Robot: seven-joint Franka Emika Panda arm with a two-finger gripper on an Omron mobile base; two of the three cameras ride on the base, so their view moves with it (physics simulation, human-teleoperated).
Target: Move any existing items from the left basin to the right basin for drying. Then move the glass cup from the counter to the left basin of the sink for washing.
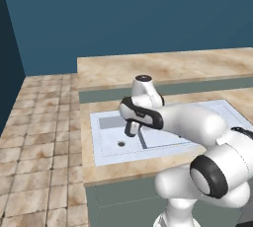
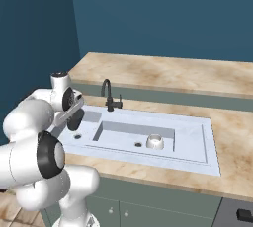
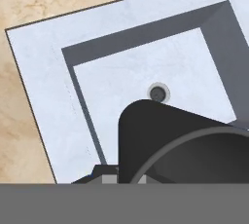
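The sink (image 2: pixel 207 144) sets the reference. Its right basin (image 2: pixel 118 134) holds a small white bowl (image 2: pixel 155 142) near the drain. The left basin (image 3: pixel 141 67) lies directly beneath the gripper (image 1: pixel 132 128), whose jaws are clamped on the glass cup (image 3: pixel 185 145), held above that basin's drain. The cup is judged light, rigid, smooth and breakable; grip the wall near the rim, firmly but gently.

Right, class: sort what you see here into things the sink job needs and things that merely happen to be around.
Belongs to the job:
- glass cup, held in the shut hand above the left basin
- right basin
- sink
- counter
- white bowl, sitting in the right basin

Just lying about:
- black faucet
- tiled floor
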